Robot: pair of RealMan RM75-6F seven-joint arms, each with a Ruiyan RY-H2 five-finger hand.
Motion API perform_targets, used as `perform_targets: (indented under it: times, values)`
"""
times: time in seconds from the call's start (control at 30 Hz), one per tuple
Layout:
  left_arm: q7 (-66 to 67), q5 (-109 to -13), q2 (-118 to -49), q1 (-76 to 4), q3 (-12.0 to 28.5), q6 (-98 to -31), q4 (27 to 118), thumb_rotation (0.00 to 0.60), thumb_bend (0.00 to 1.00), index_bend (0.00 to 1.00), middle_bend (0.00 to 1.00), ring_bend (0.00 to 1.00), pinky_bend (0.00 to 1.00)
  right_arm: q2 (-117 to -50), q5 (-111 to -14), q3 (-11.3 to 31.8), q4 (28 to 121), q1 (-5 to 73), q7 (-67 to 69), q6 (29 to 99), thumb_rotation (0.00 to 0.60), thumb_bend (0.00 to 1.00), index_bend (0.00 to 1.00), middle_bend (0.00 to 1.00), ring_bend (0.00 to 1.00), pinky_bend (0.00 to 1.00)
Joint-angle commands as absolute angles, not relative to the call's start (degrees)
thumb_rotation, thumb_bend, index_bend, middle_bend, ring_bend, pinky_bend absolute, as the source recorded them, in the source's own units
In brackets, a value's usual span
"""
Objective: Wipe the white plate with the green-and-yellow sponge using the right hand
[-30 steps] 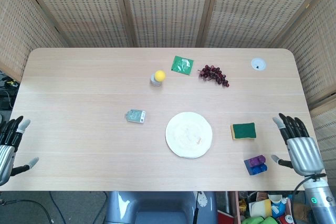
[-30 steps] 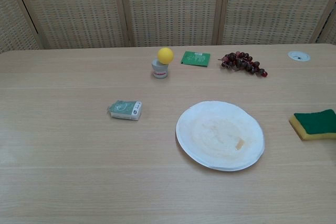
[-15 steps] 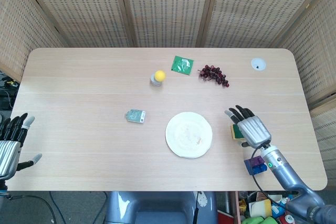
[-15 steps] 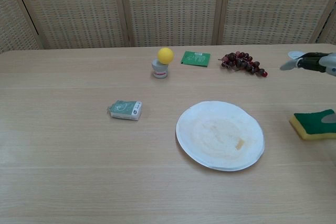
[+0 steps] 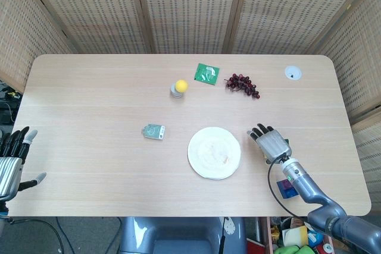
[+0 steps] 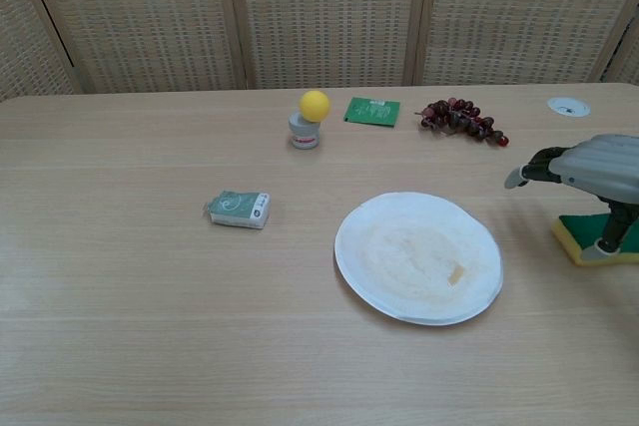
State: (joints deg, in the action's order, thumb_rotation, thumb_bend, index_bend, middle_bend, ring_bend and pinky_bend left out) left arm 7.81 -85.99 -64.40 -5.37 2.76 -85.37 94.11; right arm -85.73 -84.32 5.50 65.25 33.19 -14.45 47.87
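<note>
Green-and-yellow rectangular sponge (image 6: 597, 238) lies on the pale wooden bench (image 5: 89, 99), right of the round white plate (image 6: 418, 256) and apart from it. The right hand (image 5: 271, 144) hovers over the sponge with a fingertip on it; whether it grips, I cannot tell. The left hand (image 5: 12, 162) sits at the bench's left edge, fingers spread, holding nothing.

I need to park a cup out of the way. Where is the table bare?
Bare: the whole left end beyond the small packet, and the near edge in front of the white plate. Crowded: the right hand over the sponge, and the back row from yellow ball to grapes.
</note>
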Motion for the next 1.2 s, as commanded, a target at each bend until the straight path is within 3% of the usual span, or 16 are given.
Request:
perform_targets:
  times: [0.03,0.47,0.87,1.2]
  values:
    - [7.7,-85.9,-64.3,-5.4,2.7,-85.2,94.2,0.6,0.0,0.0,0.0,0.0,0.0,-86.4,-83.3,5.1,64.5,33.5,-15.5,47.1,0.6,0.0,0.14,0.16,0.09,0.25]
    - [7.2,-86.1,-63.8,-5.9,2.7,-84.6,94.9,0.6,0.0,0.0,0.0,0.0,0.0,-90.9,-80.2,4.9,55.8,33.6,-16.4,46.6,0.6,0.0,0.17,0.19,0.11,0.29]
    - [7.2,-85.8,-63.6,-6.0,2.6,-84.3,95.4,0.6,0.0,0.0,0.0,0.0,0.0,-92.0,-79.2,4.4,52.1,34.0,-12.0,45.6,0.6,0.04,0.32,0.33,0.24,0.4]
    - [7.1,-85.6,-63.6,-5.9,2.5,-84.4,95.3,0.6,0.0,0.0,0.0,0.0,0.0,-92.2,-81.7,3.5,51.4,34.0,-7.2,48.6,0.6,0.2,0.43,0.4,0.31,0.43]
